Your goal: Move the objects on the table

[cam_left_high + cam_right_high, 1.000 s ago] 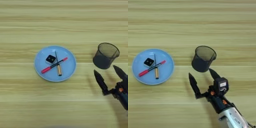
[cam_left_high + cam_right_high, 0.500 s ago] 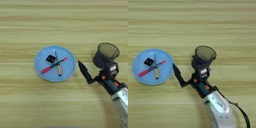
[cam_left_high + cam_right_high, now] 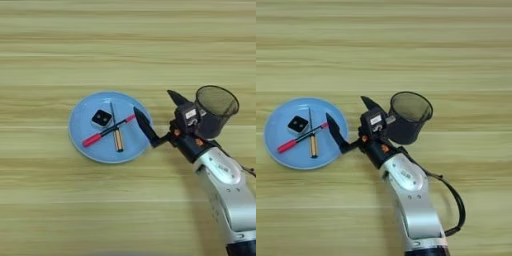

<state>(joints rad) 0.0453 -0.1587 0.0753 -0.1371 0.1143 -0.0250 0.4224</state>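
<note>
A blue plate point(image 3: 82, 125) holds a small black square block point(image 3: 101, 118) with a white rim. Beside the block lies a slim pen point(image 3: 107, 131) with red ends and a black middle. A second dark pen with a tan end point(image 3: 117, 137) crosses it. My right gripper point(image 3: 152, 101) is open at the plate's right rim, one black finger point(image 3: 142, 127) just over the rim near the red pen's upper end. Nothing is between the fingers. The black wire-mesh cup point(image 3: 215, 111) stands upright just right of the gripper, behind the wrist.
The silver forearm point(image 3: 408, 200) runs in from the bottom edge, with a black cable point(image 3: 453, 200) looping on its right side. The tan wood-grain table point(image 3: 125, 50) stretches bare of things above and left of the plate.
The arm has swung left from the table's right side, past the mesh cup, up to the plate's right rim. The fingers stay spread. Plate, pens, block and cup have not moved.
</note>
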